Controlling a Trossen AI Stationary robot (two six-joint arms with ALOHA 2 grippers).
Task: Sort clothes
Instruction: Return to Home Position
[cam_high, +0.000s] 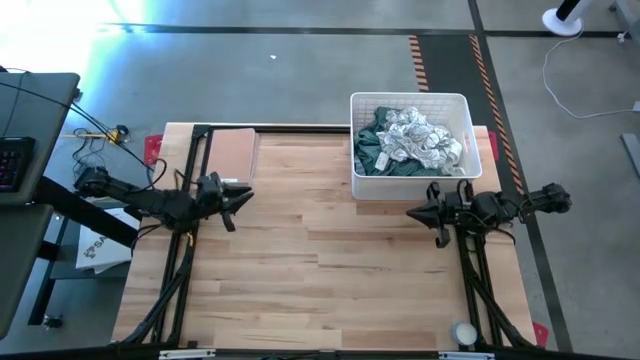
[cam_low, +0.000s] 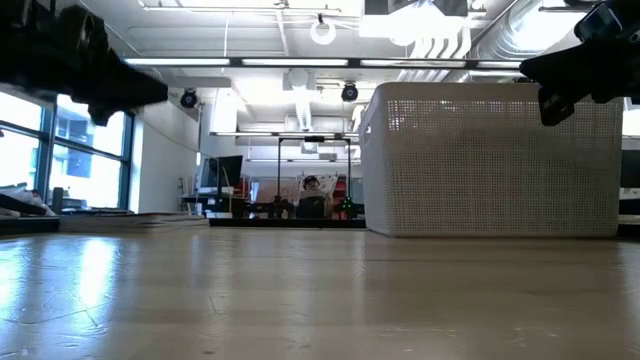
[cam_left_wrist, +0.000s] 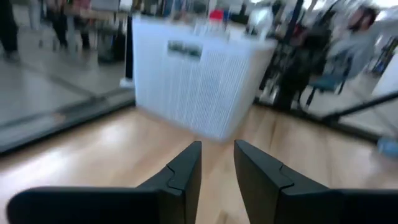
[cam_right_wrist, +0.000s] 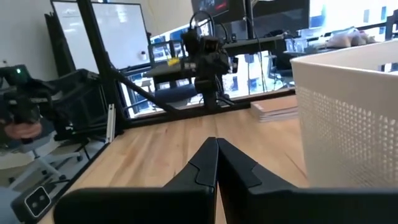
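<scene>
Showing clothes (cam_high: 415, 140) inside basket (cam_high: 410, 187): high view only; low view, outside only.

Light wooden table top (cam_low: 300, 300) fills the lower half of the frame, glare on it at lower left. White slatted plastic basket (cam_low: 490, 160) stands on the table right of centre, side wall facing the camera, contents hidden. Dark left gripper (cam_low: 140, 92) hangs in the upper left corner, above the table, well apart from the basket. Dark right gripper (cam_low: 560, 85) sits at the upper right edge, overlapping the basket's top right corner. Flat thin stack (cam_low: 130, 220) lies on the table's far edge at mid left. Behind: windows at left, ceiling strip lights, a seated person (cam_low: 312, 190) far off at centre.
</scene>
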